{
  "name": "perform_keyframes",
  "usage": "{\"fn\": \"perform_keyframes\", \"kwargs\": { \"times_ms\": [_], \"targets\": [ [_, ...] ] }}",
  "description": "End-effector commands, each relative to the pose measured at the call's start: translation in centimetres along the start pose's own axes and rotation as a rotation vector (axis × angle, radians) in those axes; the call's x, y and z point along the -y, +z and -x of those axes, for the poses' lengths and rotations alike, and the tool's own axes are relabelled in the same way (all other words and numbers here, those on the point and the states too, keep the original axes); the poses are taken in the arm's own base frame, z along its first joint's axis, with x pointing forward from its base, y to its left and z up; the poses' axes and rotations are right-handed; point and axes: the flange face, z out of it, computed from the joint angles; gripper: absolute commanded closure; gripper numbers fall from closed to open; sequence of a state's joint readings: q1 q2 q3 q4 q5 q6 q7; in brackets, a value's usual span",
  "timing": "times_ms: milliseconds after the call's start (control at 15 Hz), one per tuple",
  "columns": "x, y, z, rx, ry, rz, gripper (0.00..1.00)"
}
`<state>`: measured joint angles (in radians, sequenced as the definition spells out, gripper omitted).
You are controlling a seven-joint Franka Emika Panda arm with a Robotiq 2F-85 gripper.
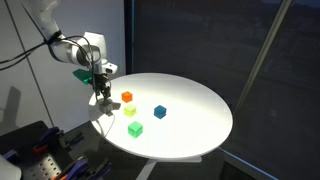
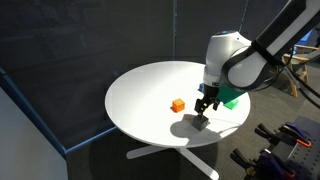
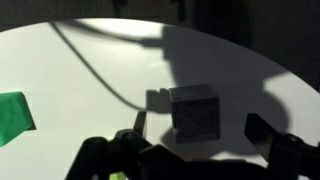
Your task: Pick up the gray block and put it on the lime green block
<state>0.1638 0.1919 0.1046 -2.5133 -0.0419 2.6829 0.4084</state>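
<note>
The gray block (image 3: 193, 110) sits on the white round table (image 1: 190, 95) near its edge, in the arm's shadow. It also shows in both exterior views (image 1: 102, 113) (image 2: 200, 122). My gripper (image 3: 198, 122) is open and hangs just above the block, one finger on each side, not touching it. The gripper also shows in both exterior views (image 1: 100, 96) (image 2: 205, 104). The lime green block (image 1: 134, 129) stands apart from the gray block, nearer the front of the table.
A brighter green cube (image 1: 130, 110) (image 3: 12, 115), an orange cube (image 1: 126, 97) (image 2: 178, 104) and a blue cube (image 1: 160, 112) stand near the table's middle. Dark curtains surround the table. Equipment sits beside it (image 1: 40, 150).
</note>
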Motion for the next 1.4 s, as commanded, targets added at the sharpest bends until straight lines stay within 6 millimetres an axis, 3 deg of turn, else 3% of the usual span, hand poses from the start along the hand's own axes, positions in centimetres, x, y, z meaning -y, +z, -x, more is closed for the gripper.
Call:
{"fn": "perform_keyframes", "kwargs": {
  "times_ms": [0,733,1333],
  "targets": [
    [0.0,1.0,-0.3,-0.011,-0.033,0.022,0.00],
    [1.7,2.3,-1.0,-0.059,-0.148,-0.003,0.00],
    [0.5,3.9,-2.2,-0.051,-0.115,0.007,0.00]
  ]
}}
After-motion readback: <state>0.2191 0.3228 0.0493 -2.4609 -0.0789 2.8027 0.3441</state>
